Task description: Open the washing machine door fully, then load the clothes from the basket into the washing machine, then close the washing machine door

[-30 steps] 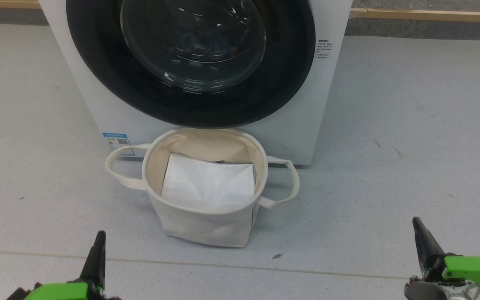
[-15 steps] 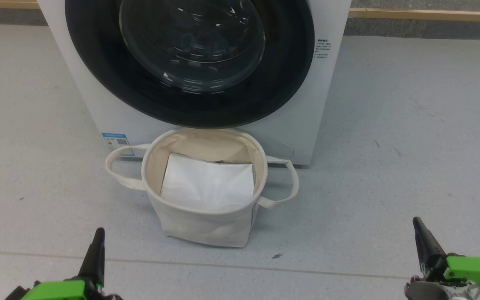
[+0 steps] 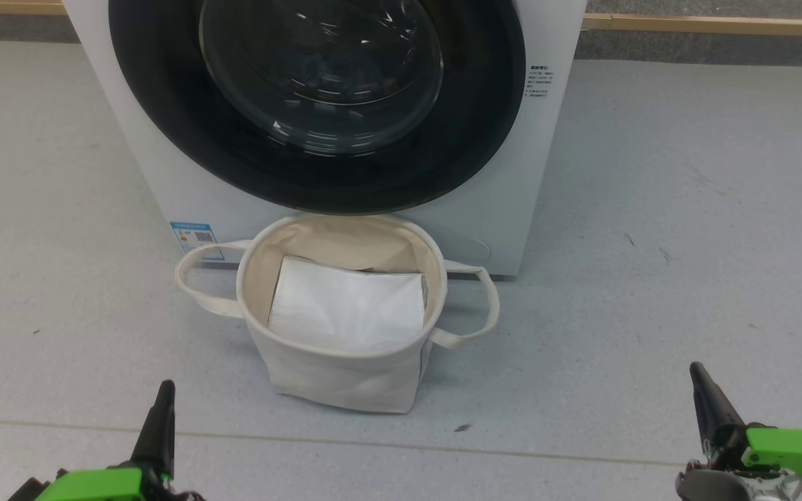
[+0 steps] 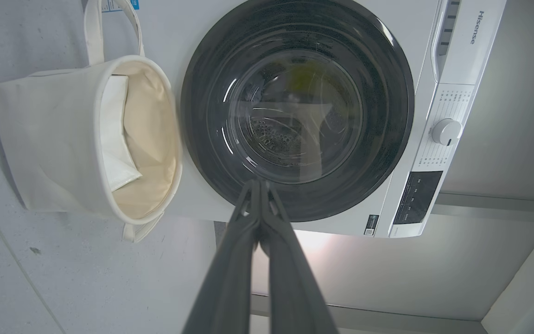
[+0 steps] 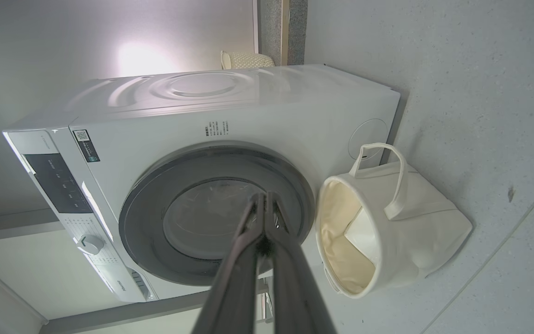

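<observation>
Shut washing machine door, basket just before it.
Basket holds white sheet; left pincer, right pincer pinched together, empty, well short of door.

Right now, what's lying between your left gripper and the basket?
In the head view, bare grey floor lies between the left gripper and the basket; nothing sits on that stretch.

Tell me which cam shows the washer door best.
Left wrist view: the washing machine door shows almost whole and head-on, shut, with the left gripper overlapping just its rim. The head view cuts off its top; the right wrist view sees it obliquely, the right gripper across it.
</observation>
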